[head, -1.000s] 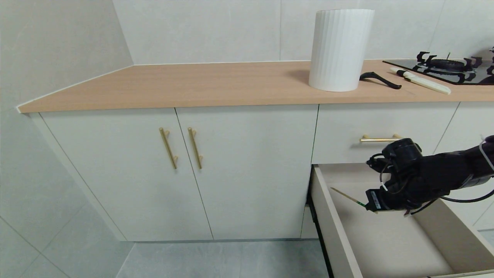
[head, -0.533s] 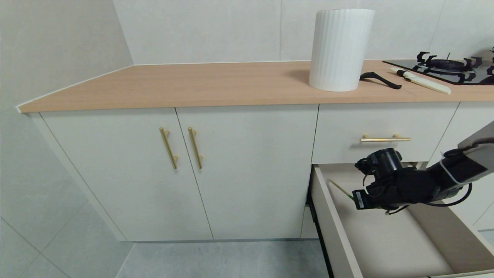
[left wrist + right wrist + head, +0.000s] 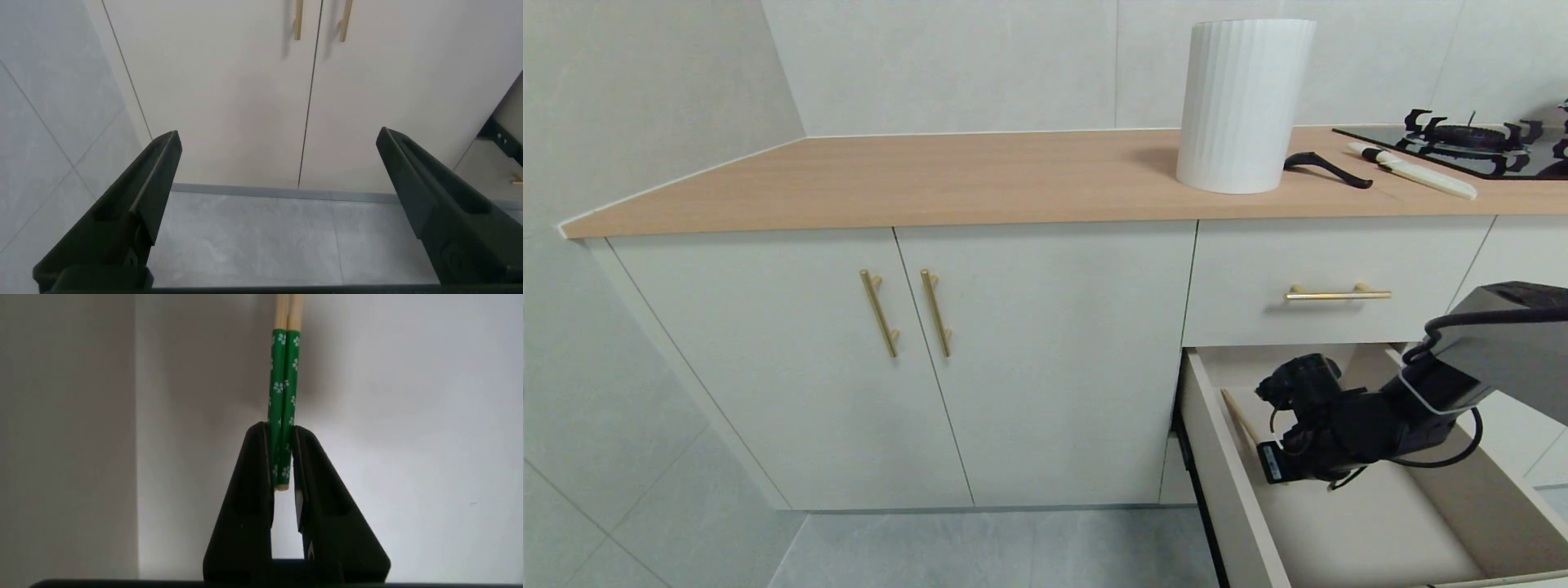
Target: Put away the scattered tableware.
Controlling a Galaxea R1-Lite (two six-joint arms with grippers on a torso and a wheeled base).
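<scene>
A pair of wooden chopsticks [image 3: 284, 392] with green patterned ends is pinched between the fingers of my right gripper [image 3: 283, 469], which is shut on them. In the head view that gripper [image 3: 1270, 453] sits low inside the open drawer [image 3: 1225, 482] near its left wall, and the chopsticks [image 3: 1238, 415] slant toward the drawer's back left. My left gripper [image 3: 278, 204] is open with nothing between its fingers, hanging over the grey floor in front of the cabinet doors. On the counter lie a black utensil [image 3: 1327, 169] and a white-bladed knife [image 3: 1413, 170].
A tall white ribbed container [image 3: 1241, 106] stands on the wooden counter [image 3: 915, 180], with a gas hob [image 3: 1470, 147] at the far right. A closed drawer with a brass handle [image 3: 1338, 293] is above the open one. Double cabinet doors [image 3: 907, 359] are to the left.
My right gripper has moved left and down into the drawer with the chopsticks, whose tips are now near the drawer's left wall.
</scene>
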